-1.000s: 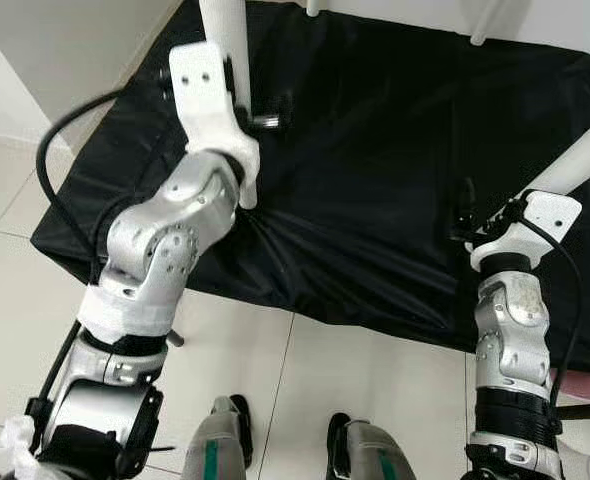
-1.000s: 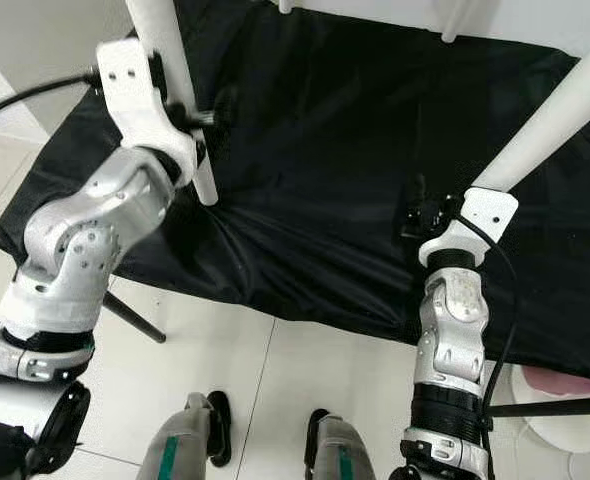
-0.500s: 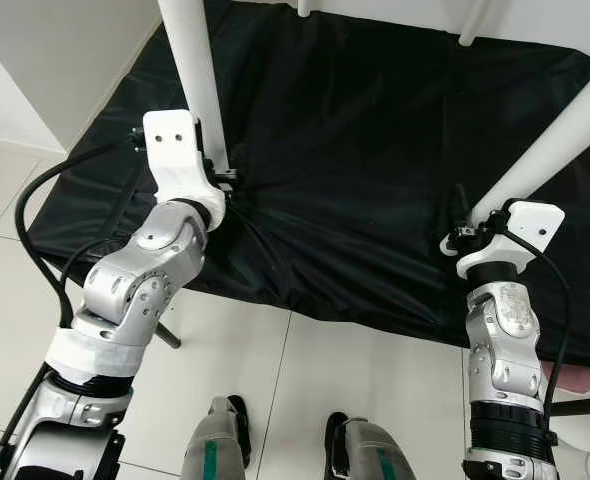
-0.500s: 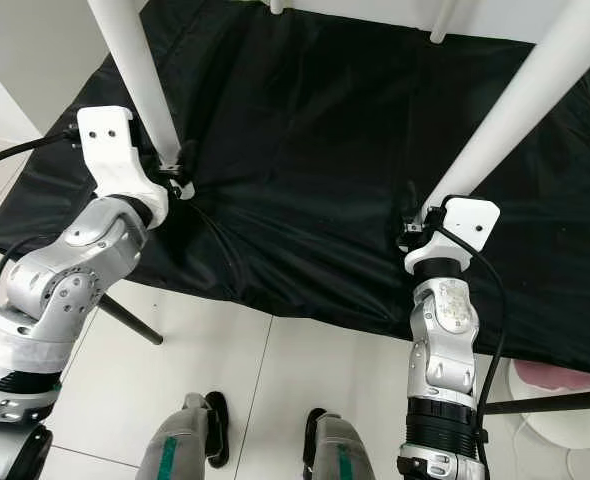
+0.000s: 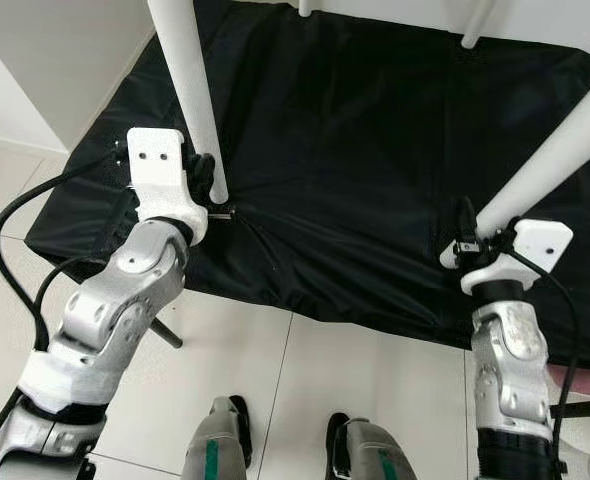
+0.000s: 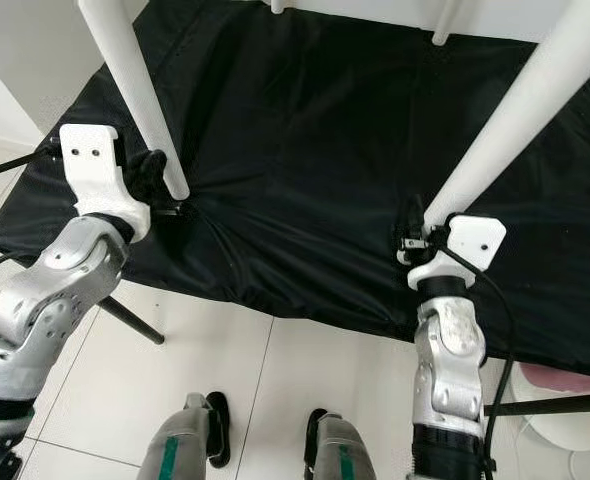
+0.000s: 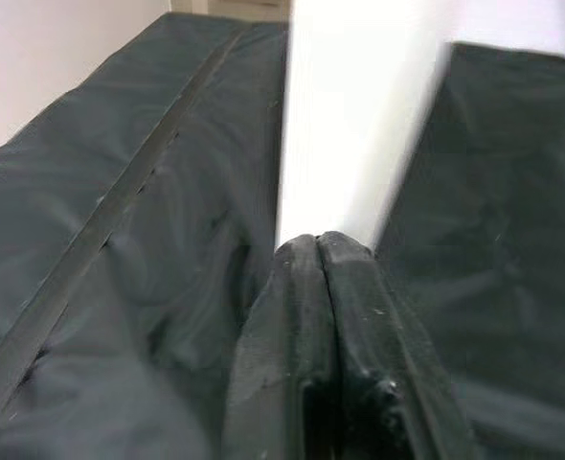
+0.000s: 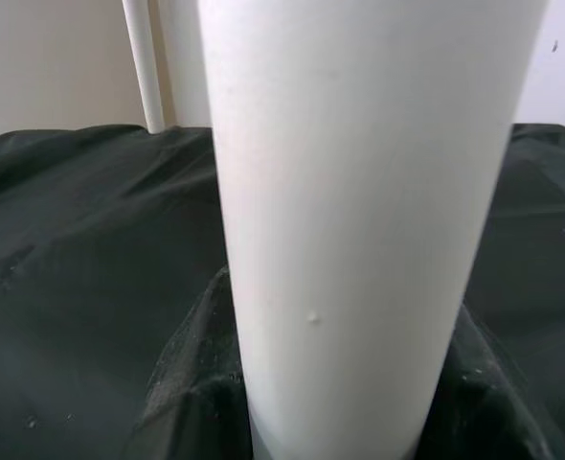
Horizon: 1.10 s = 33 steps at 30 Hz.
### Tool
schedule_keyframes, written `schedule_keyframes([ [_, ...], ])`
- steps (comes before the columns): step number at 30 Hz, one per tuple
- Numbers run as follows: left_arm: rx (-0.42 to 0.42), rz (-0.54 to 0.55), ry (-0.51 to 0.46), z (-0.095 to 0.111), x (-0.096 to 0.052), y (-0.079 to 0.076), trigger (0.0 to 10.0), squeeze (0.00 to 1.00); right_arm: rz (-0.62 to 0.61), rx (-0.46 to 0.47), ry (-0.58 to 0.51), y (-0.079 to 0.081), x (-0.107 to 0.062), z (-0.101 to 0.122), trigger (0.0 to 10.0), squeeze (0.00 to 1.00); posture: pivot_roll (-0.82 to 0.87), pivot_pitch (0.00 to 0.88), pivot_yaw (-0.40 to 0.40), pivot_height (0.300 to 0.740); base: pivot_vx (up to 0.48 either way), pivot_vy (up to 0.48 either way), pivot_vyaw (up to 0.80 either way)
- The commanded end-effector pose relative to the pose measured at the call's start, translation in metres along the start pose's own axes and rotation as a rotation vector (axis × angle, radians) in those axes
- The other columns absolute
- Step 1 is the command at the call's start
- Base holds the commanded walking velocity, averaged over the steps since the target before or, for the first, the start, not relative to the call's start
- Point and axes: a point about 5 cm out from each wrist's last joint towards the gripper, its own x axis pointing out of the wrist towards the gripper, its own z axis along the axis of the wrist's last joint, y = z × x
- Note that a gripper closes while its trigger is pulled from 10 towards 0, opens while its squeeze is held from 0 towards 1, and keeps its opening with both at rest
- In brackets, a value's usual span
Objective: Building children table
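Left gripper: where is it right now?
In the head views, the left gripper is at the foot of the left white leg, above the black cloth.

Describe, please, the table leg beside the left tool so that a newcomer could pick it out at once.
A black cloth covers the surface in front of the robot, and white legs stand up from it. The wanted leg is the near one on the robot's left, its foot beside the left tool; the other near leg rises by the right arm.

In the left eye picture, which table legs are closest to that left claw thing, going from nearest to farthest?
From the left gripper:
1. Near left leg, right beside the gripper on the robot's left.
2. Far left leg, at the cloth's back edge.
3. Far right leg, farther right along the back edge.
4. Near right leg, across by the right gripper.
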Motion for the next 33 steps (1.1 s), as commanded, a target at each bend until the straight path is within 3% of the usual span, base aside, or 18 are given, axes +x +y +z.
schedule_keyframes([
  [1,0.009,-0.373,0.006,-0.001,-0.009,-0.018,8.3,0.0,0.001,0.044,-0.012,-0.003,-0.007,0.005,0.0,0.0,0.12,0.166,-0.005,0.74,0.0,0.0,0.0],
  [3,0.008,-0.365,0.01,-0.003,-0.012,-0.015,8.3,0.0,-0.005,0.057,-0.005,-0.006,-0.011,0.006,0.0,0.0,0.12,0.166,-0.005,0.74,0.0,0.0,0.0],
  [4,-0.002,-0.361,0.006,-0.004,-0.013,-0.014,10.0,0.0,-0.004,0.065,0.018,-0.006,-0.012,0.002,10.0,0.0,0.12,0.17,-0.001,0.74,0.0,0.0,0.0],
  [5,-0.005,-0.355,0.006,-0.006,-0.012,-0.013,10.0,0.0,-0.013,0.067,0.032,-0.007,-0.009,-0.004,10.0,0.11,0.11,0.169,0.003,0.74,0.0,0.0,0.0],
  [6,-0.005,-0.355,0.006,-0.006,-0.012,-0.013,10.0,0.0,-0.013,0.067,0.032,-0.007,-0.009,-0.004,10.0,0.11,0.11,0.169,0.003,0.74,0.0,0.0,0.0],
  [7,-0.004,-0.352,0.003,-0.007,-0.011,-0.014,10.0,0.0,-0.018,0.08,0.031,-0.006,-0.006,-0.006,10.0,1.0,0.11,0.169,0.003,0.74,0.0,0.0,0.0],
  [8,-0.027,-0.354,0.0,-0.007,-0.01,-0.014,10.0,0.16,-0.006,0.092,0.016,-0.002,-0.001,-0.006,10.0,1.0,0.12,0.167,0.004,0.74,0.0,0.0,0.0],
  [10,-0.043,-0.356,-0.003,-0.006,-0.01,-0.014,10.0,0.16,0.004,0.1,0.002,0.001,0.003,-0.004,10.0,1.0,0.12,0.167,0.004,0.74,0.0,0.0,0.0],
  [11,-0.049,-0.359,-0.005,-0.006,-0.009,-0.013,10.0,1.0,0.013,0.1,-0.004,0.004,0.006,-0.003,10.0,1.0,0.11,0.163,0.004,0.74,0.0,0.0,0.0],
  [15,-0.028,-0.35,-0.015,-0.005,-0.01,-0.012,10.0,1.0,0.043,0.1,-0.005,0.009,0.009,-0.002,10.0,1.0,0.12,0.161,0.001,0.74,0.0,0.0,0.0],
  [16,-0.019,-0.338,-0.035,-0.004,-0.012,-0.01,10.0,0.64,0.051,0.091,0.002,0.011,0.008,-0.002,10.0,1.0,0.12,0.161,-0.004,0.74,0.0,0.0,0.0],
  [17,0.006,-0.319,-0.083,-0.003,-0.018,-0.009,10.0,0.0,0.034,0.073,-0.007,0.011,0.004,0.0,10.0,0.0,0.12,0.164,-0.009,0.74,0.0,0.0,0.0],
  [22,0.027,-0.315,-0.115,-0.005,-0.025,-0.01,10.0,0.0,-0.013,0.051,-0.018,0.007,0.0,0.001,10.0,0.0,0.12,0.166,-0.017,0.74,0.0,0.0,0.0],
  [25,0.06,-0.311,-0.163,-0.012,-0.038,-0.012,10.0,0.0,-0.082,-0.024,-0.022,0.003,-0.017,-0.001,10.0,0.0,0.11,0.174,-0.024,0.74,0.0,0.0,0.0],
  [33,0.091,-0.297,-0.19,-0.024,-0.06,-0.008,10.0,0.0,-0.119,-0.101,-0.009,0.004,-0.047,0.002,10.0,0.0,0.08,0.182,-0.014,0.74,0.0,0.0,0.0],
])
